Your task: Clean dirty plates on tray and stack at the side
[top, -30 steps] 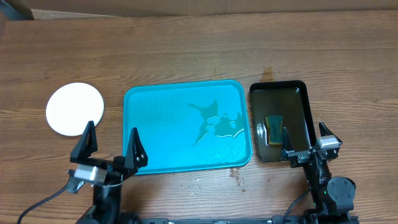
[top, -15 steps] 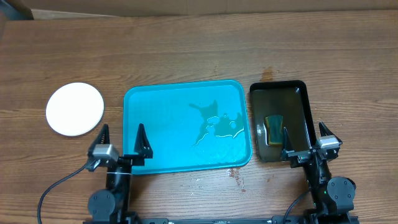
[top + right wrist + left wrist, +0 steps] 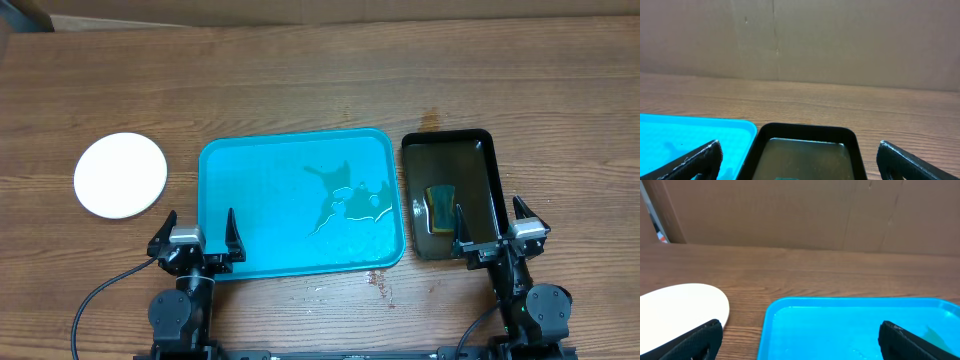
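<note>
Plates (image 3: 120, 175) are seen as one white disc left of the tray (image 3: 260, 200), apart from it. Left gripper (image 3: 197, 226) and right gripper (image 3: 490, 216) are spread wide, nothing held. Stiff, light, probably slick when wet: a rim grip is judged safest.

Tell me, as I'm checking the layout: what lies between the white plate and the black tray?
The turquoise tray, with liquid pooled on it, lies between the white plate and the black tray; the overhead view shows this.

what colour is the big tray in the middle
The tray is bright turquoise; it shows best in the overhead view.
</note>
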